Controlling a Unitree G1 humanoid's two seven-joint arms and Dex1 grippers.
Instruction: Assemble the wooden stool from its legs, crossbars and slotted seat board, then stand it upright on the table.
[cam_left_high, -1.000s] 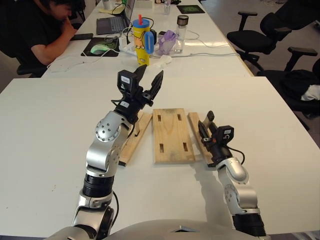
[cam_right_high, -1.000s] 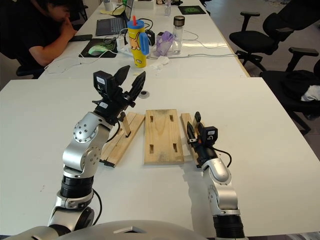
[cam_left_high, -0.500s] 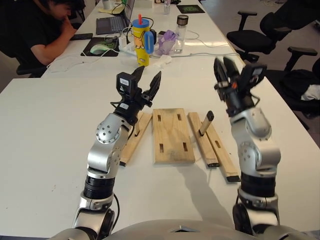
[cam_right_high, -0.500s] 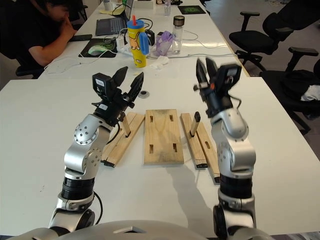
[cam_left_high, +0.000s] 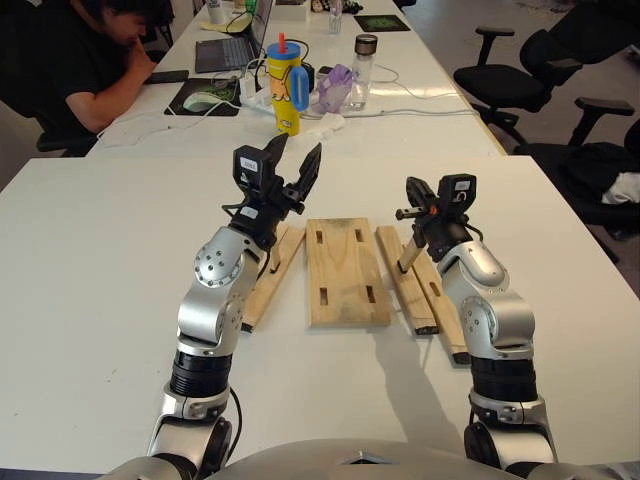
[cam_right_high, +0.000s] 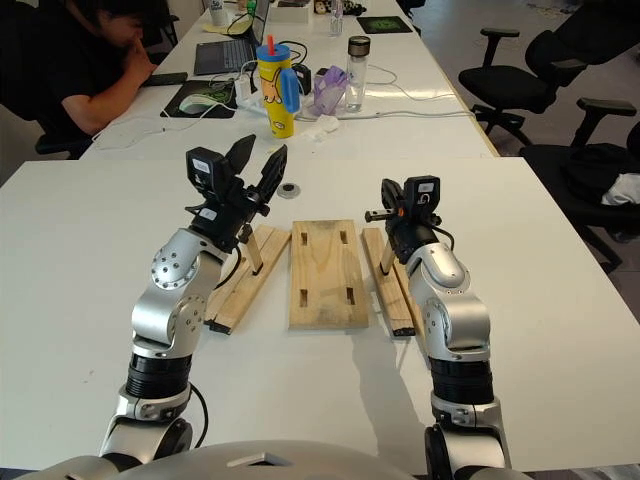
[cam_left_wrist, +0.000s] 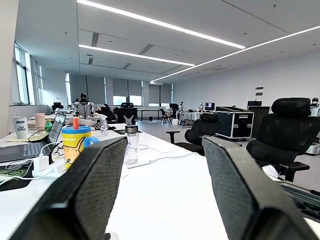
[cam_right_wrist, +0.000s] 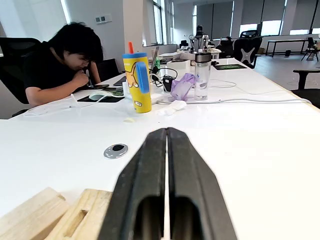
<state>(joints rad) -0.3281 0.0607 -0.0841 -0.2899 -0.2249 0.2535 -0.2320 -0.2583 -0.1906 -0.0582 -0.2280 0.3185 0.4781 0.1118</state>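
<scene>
The slotted seat board (cam_left_high: 345, 270) lies flat in the middle of the white table (cam_left_high: 100, 280). Left of it lie two joined wooden leg pieces (cam_left_high: 262, 280), and right of it two more (cam_left_high: 428, 290) with a short peg (cam_left_high: 408, 248) sticking up. My left gripper (cam_left_high: 290, 165) hangs above the far end of the left pieces, open, its fingers (cam_left_wrist: 75, 200) spread wide with nothing between them. Above the far end of the right pieces is my right gripper (cam_left_high: 416, 203), shut on nothing, its fingers (cam_right_wrist: 150, 190) pressed together over wood ends (cam_right_wrist: 60, 215).
A round cable grommet (cam_right_wrist: 116, 150) sits in the table beyond the boards. On the desk behind stand a yellow cup (cam_left_high: 284, 92), a clear bottle (cam_left_high: 362, 65) and a laptop (cam_left_high: 228, 48). Office chairs (cam_left_high: 520, 70) stand to the right.
My right arm rose from low over the right wooden pieces to high above them, then came down to their far end with its fingers closed. The left arm has barely moved.
</scene>
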